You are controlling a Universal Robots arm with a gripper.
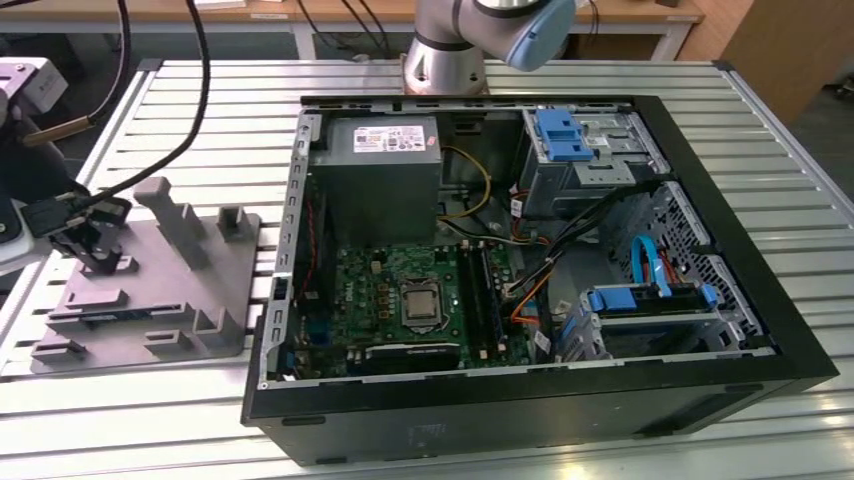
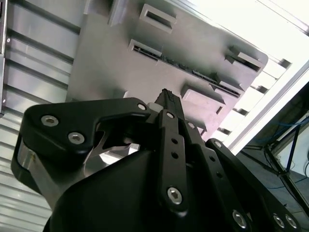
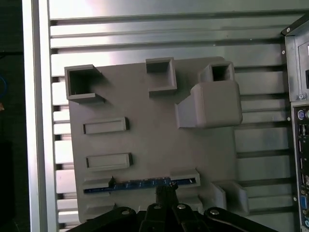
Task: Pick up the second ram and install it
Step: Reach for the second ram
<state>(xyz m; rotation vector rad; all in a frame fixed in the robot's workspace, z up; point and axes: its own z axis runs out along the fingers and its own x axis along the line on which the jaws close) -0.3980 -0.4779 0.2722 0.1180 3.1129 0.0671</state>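
Over the grey tray (image 3: pixel 159 130), at the exterior view's left, the pincer (image 3: pixel 166 192) hung with its fingers pressed together and nothing between them. The memory stick (image 3: pixel 137 185) stood on edge in a long slot of the tray, just beside the fingertips; contact could not be judged. The tray sat on the table (image 1: pixel 160 400) beside the open computer case (image 1: pixel 534 420).

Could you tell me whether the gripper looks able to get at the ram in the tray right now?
Probably yes. The ram stands on edge in the tray, with its top edge exposed and nothing lying over it. The gripper hangs right at its middle, apart from the tall posts.
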